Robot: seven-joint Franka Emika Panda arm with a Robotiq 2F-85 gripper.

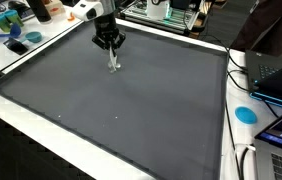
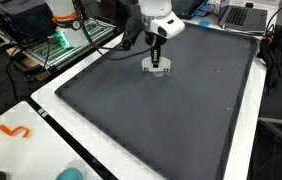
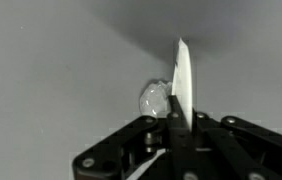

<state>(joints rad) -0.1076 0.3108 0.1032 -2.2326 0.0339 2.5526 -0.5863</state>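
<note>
Tool (image 1: 110, 48) closed on thin white plastic piece (image 3: 181, 80), over grey mat (image 1: 131, 110)

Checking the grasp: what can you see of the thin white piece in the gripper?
The thin white piece looks like flat plastic seen edge-on, narrowing to a tip. The gripper is shut near its middle, so it juts out on both sides of the jaws. A pale translucent lump sits beside it; whether joined is unclear. It points down at the dark mat.
</note>
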